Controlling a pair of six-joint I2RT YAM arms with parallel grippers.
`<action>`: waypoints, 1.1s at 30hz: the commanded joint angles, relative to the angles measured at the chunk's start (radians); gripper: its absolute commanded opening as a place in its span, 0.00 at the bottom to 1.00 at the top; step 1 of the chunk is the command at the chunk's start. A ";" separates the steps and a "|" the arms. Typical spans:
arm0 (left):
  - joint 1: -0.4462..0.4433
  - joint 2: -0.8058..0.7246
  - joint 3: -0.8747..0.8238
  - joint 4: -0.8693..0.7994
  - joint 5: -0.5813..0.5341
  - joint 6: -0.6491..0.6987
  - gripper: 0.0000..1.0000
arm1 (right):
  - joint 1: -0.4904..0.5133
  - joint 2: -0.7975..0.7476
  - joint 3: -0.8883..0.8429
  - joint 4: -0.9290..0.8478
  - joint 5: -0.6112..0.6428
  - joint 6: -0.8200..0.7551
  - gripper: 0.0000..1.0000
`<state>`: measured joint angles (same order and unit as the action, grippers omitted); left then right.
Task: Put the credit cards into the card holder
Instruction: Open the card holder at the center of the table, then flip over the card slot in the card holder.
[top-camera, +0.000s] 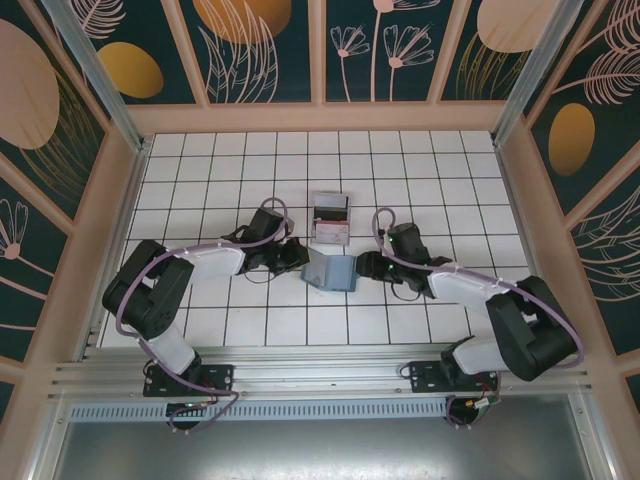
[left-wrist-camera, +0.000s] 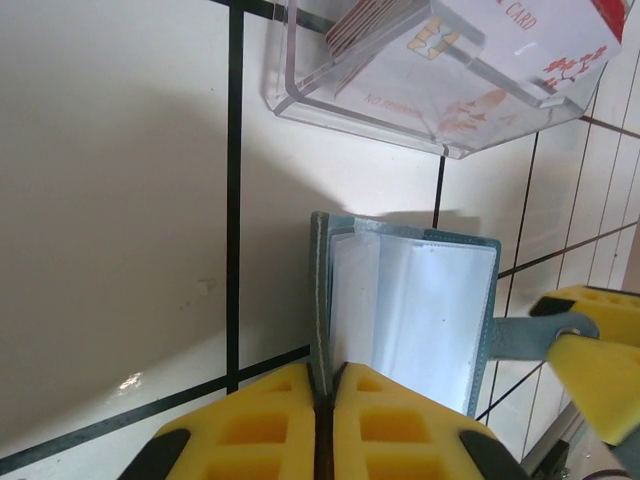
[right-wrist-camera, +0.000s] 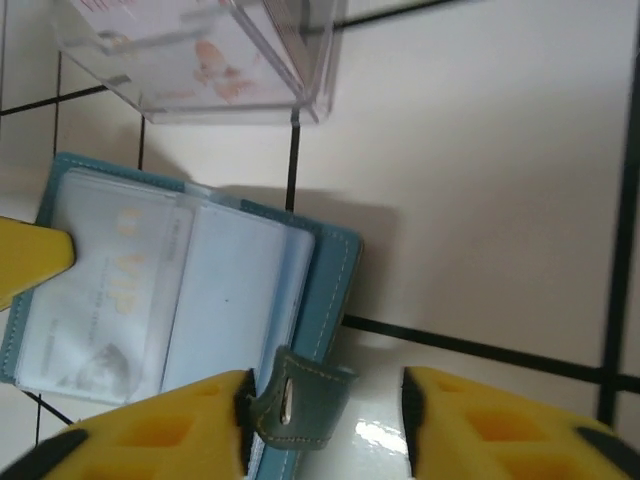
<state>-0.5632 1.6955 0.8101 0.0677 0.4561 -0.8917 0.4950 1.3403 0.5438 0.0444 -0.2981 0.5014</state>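
Observation:
The teal card holder (top-camera: 335, 272) lies open on the tiles between both arms, its clear sleeves facing up (left-wrist-camera: 410, 300) (right-wrist-camera: 180, 300). My left gripper (left-wrist-camera: 325, 400) (top-camera: 303, 262) is shut on the edge of its left cover. My right gripper (right-wrist-camera: 325, 410) (top-camera: 362, 268) stands open at the holder's right side. The holder's snap tab (right-wrist-camera: 300, 400) sits between its fingers, against the left one. The credit cards (left-wrist-camera: 480, 50) (top-camera: 330, 215), white with pinkish-red print, stand in a clear plastic box (left-wrist-camera: 300, 95) (right-wrist-camera: 200, 90) just behind the holder.
White tiled floor (top-camera: 250, 190) with dark grout lines stretches around the holder. Wooden frame walls (top-camera: 320, 118) close the back and sides. A metal rail (top-camera: 320, 365) carrying both arm bases runs along the near edge.

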 joint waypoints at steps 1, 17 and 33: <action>-0.003 -0.006 -0.005 -0.021 -0.031 0.003 0.07 | -0.029 -0.093 0.099 -0.084 -0.037 -0.045 0.51; -0.002 -0.011 0.014 -0.040 -0.065 0.001 0.05 | 0.079 0.131 0.134 0.038 -0.273 0.110 0.54; -0.003 0.000 0.000 -0.020 -0.055 -0.010 0.05 | 0.057 0.270 0.196 -0.060 -0.161 0.071 0.54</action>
<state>-0.5632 1.6932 0.8154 0.0643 0.4324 -0.8917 0.5571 1.6028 0.7158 0.0170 -0.4873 0.5831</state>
